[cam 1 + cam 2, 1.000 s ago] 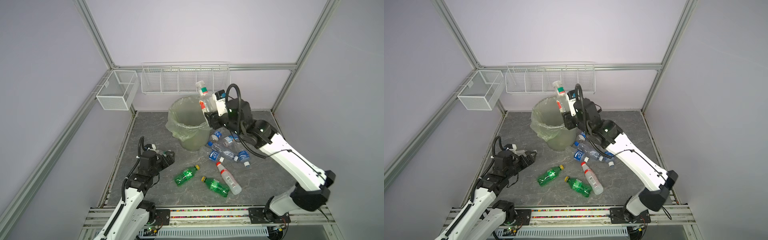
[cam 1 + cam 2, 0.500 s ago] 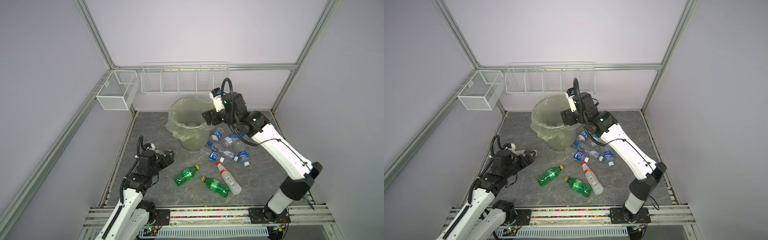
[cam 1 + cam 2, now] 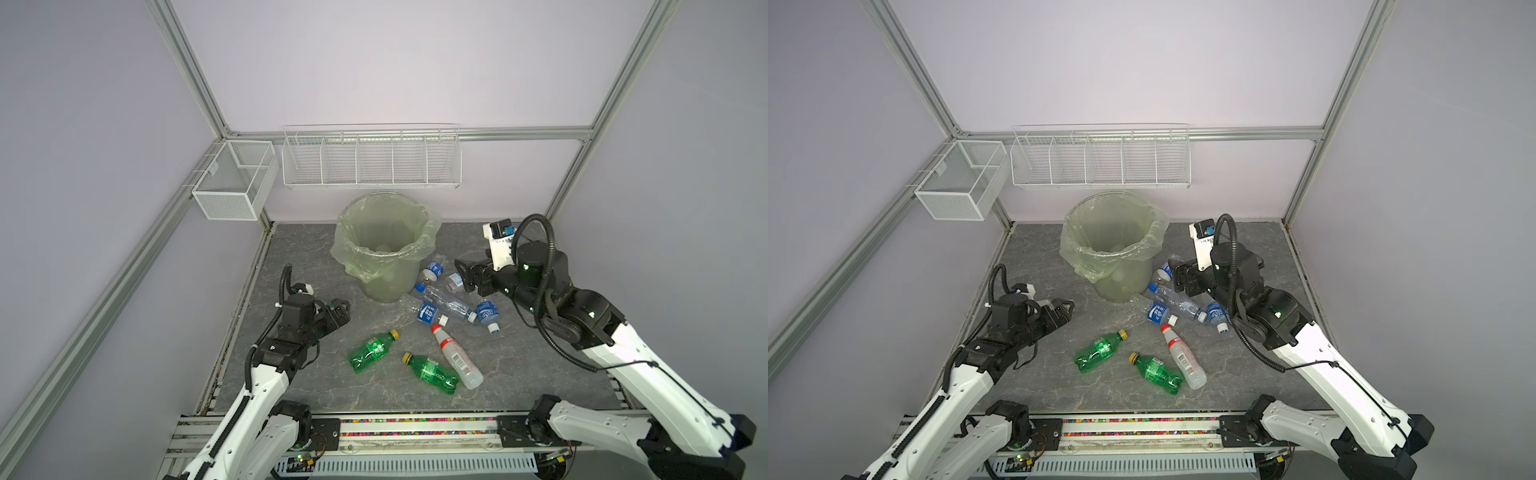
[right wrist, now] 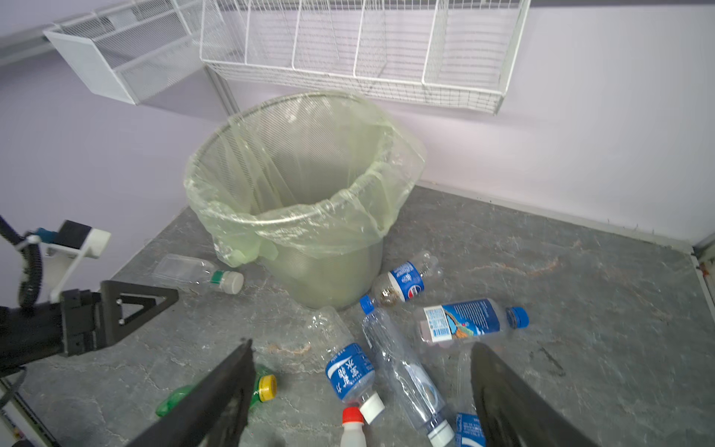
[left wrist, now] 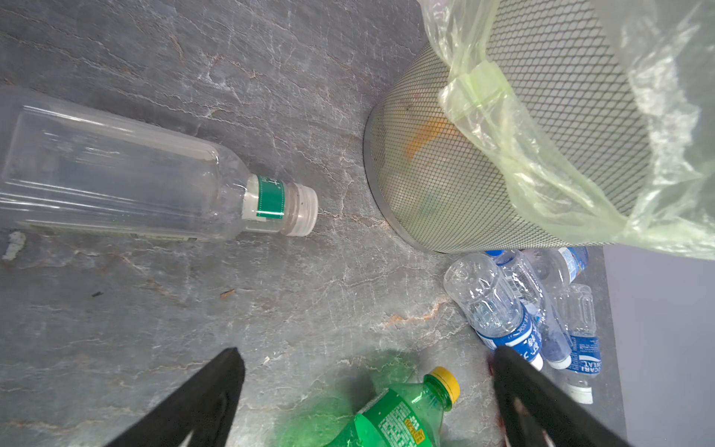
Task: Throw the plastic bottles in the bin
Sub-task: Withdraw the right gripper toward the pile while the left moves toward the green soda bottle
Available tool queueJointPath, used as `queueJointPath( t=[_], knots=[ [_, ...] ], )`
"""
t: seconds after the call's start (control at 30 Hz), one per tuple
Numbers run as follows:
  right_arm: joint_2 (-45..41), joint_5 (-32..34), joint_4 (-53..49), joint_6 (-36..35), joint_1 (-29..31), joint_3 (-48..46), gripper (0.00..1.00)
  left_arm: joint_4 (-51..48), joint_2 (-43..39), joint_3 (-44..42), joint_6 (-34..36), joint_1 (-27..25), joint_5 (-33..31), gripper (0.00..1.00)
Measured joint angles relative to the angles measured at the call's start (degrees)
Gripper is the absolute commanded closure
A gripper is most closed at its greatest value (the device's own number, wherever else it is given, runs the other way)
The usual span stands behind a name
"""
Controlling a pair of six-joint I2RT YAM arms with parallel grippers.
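The bin [image 3: 419,249] [image 3: 1077,249], lined with a pale-green bag, stands at the back middle; pale shapes show in its bottom. Right of its foot lie several clear plastic bottles with blue labels [image 3: 430,311] [image 4: 350,371]. My right gripper [image 3: 467,274] [image 4: 361,344] hovers open and empty above them. Nearer the front lie two green bottles [image 3: 372,349] [image 3: 432,372] and a red-capped pale one [image 3: 455,359]. My left gripper [image 3: 343,316] [image 5: 365,354] is open and empty, low over the floor, with a green bottle's yellow cap [image 5: 445,381] to its right and nearer the front. A clear bottle [image 5: 116,174] [image 4: 197,273] lies left of the bin.
A long white wire basket [image 3: 372,160] hangs on the back wall above the bin and a mesh box [image 3: 232,187] on the left rail. Walls close in the grey stone floor [image 3: 540,374] on three sides. The arms' base rail [image 3: 415,432] runs along the front.
The right gripper held a bottle over the bin's rim, then opened and the bottle was gone. It has since drawn back right and down over the blue-labelled bottles. The left arm has not moved.
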Motion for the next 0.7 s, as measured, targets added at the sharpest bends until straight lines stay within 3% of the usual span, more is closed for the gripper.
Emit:
queueJointPath(
  t=[0.5, 0.7],
  knots=[
    [-7.9, 2.1, -1.9, 7.3, 0.0, -14.6, 0.12, -0.9, -1.2, -0.4, 1.3, 0.0, 3.8, 0.0],
    [-9.4, 1.2, -3.1, 9.8, 0.0, -16.5, 0.12, 1.0, 0.8, -1.8, 2.6, -0.3, 10.9, 0.0]
  ],
)
